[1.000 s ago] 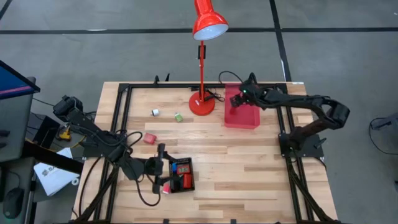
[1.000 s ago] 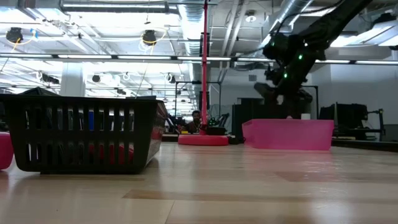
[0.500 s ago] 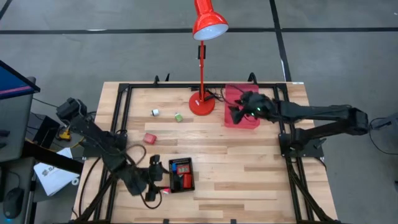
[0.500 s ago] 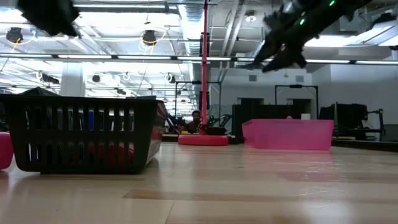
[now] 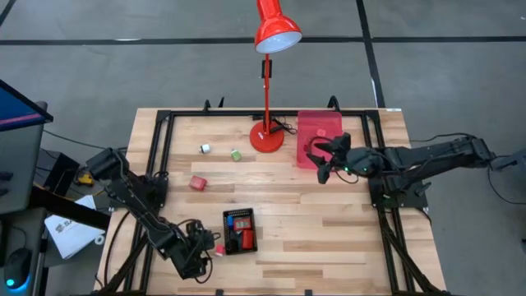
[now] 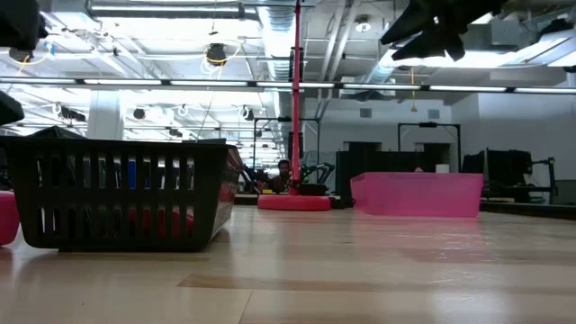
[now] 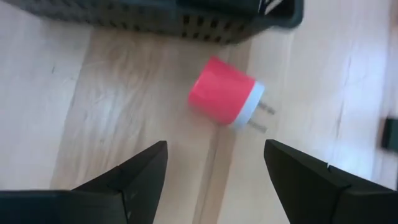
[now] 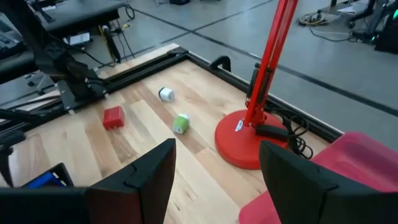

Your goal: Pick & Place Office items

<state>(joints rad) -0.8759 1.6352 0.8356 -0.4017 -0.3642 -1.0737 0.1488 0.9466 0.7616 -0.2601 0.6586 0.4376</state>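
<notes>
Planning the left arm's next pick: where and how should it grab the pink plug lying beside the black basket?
Grip the pink plug across its rounded pink body, coming straight down from above. It lies on its side on the table, metal prongs pointing away from the black basket; those are likely too thin to hold. The left claw hovers open just short of it.

No readable text, label, brand, number or sign in any view, small white sticker on the lamp base (image 8: 239,126) too small to read (just a pale patch).
</notes>
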